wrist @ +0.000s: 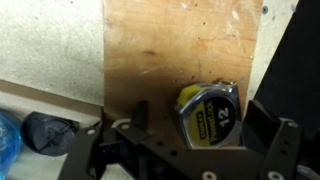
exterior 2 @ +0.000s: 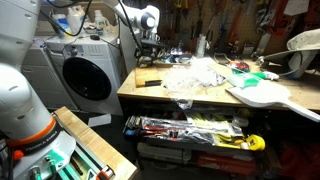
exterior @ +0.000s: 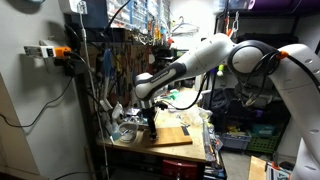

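Note:
In the wrist view a yellow and chrome tape measure (wrist: 206, 113), marked 12, lies on a brown wooden board (wrist: 180, 45). My gripper (wrist: 203, 128) is open, and the tape measure sits between its two black fingers with a gap on each side. In both exterior views the gripper (exterior: 150, 120) (exterior 2: 148, 47) hangs low over the board (exterior: 172, 136) on the workbench. The tape measure is too small to make out there.
A pale speckled surface (wrist: 50, 40) lies beside the board, with a dark round object (wrist: 45, 131) and a blue item (wrist: 5, 140) close by. The bench (exterior 2: 180, 95) carries crumpled plastic (exterior 2: 195, 72) and tools. A washing machine (exterior 2: 85, 75) stands beside it.

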You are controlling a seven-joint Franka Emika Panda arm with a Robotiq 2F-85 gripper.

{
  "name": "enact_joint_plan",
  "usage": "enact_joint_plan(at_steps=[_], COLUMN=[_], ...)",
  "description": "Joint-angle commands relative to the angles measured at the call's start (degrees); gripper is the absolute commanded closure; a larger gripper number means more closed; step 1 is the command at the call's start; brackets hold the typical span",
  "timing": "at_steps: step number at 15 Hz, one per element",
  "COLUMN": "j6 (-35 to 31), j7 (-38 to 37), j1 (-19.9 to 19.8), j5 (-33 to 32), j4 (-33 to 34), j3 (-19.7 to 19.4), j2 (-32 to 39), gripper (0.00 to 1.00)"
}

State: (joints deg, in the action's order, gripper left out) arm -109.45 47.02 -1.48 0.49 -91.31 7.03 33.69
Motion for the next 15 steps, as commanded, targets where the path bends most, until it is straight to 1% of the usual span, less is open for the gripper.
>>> enact_joint_plan(at_steps=[1, 2, 3, 4, 5, 6, 8, 9, 10, 11, 12, 13, 15], j6=[0.8, 0.8, 0.7, 0.8, 0.8, 0.8, 0.9, 1.0, 1.0, 1.0, 0.8, 0.6, 0.4], j7=[1.8, 2.0, 2.1, 2.3, 2.4, 2.6, 2.9, 3.2, 3.6, 4.0, 4.5, 4.8, 4.8], j1=[-0.6, -0.6, -0.5, -0.5, -0.4, -0.4, -0.3, -0.4, -0.5, -0.5, -0.6, -0.7, -0.7], j5=[1.6, 1.7, 1.8, 1.9, 1.8, 1.9, 1.8, 1.9, 2.1, 2.2, 2.5, 2.9, 3.4], j4=[0.7, 0.7, 0.7, 0.8, 0.8, 0.8, 0.9, 0.9, 0.9, 0.8, 0.6, 0.4, -0.4], j3=[1.2, 1.2, 1.2, 1.3, 1.3, 1.4, 1.5, 1.6, 1.8, 1.8, 1.9, 2.0, 1.9], j2=[1.7, 1.8, 1.8, 1.9, 1.9, 1.9, 2.0, 2.0, 2.0, 2.0, 1.8, 1.7, 0.8], gripper=[0.00, 0.05, 0.13, 0.14, 0.17, 0.26, 0.24, 0.31, 0.32, 0.41, 0.56, 0.65, 0.79])
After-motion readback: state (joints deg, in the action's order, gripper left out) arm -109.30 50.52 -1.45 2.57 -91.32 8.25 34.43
